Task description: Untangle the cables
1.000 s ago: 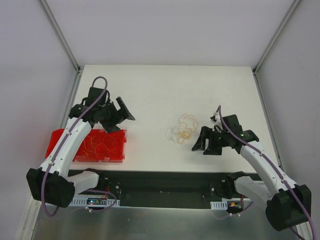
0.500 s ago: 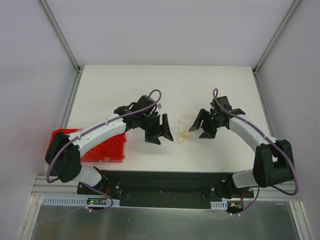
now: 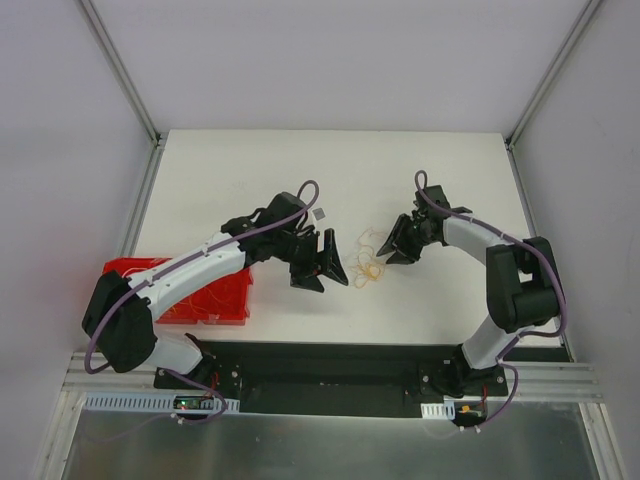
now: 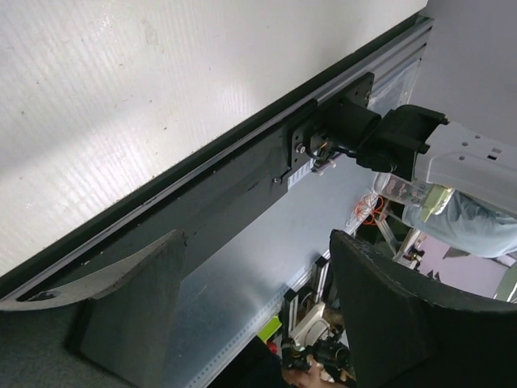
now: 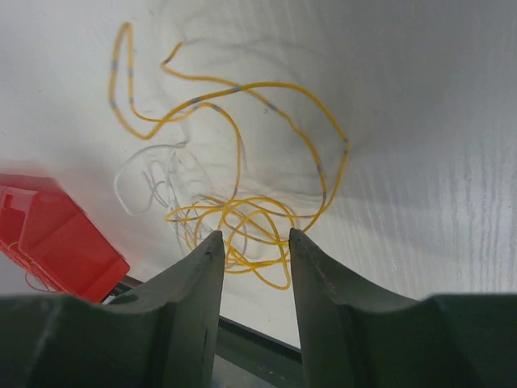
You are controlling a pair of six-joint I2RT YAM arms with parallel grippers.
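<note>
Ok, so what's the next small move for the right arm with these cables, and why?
Probably lower the right tool onto the yellow loops of the cables and shut it: its fingers stand open with those loops between their tips, gripping nothing. The left tool is open alongside.

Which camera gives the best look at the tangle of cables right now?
The right wrist view: the cables fill it close up, yellow and whitish strands in front of the right hand. The top view shows them only as a tiny tangle; the left wrist view misses them.
</note>
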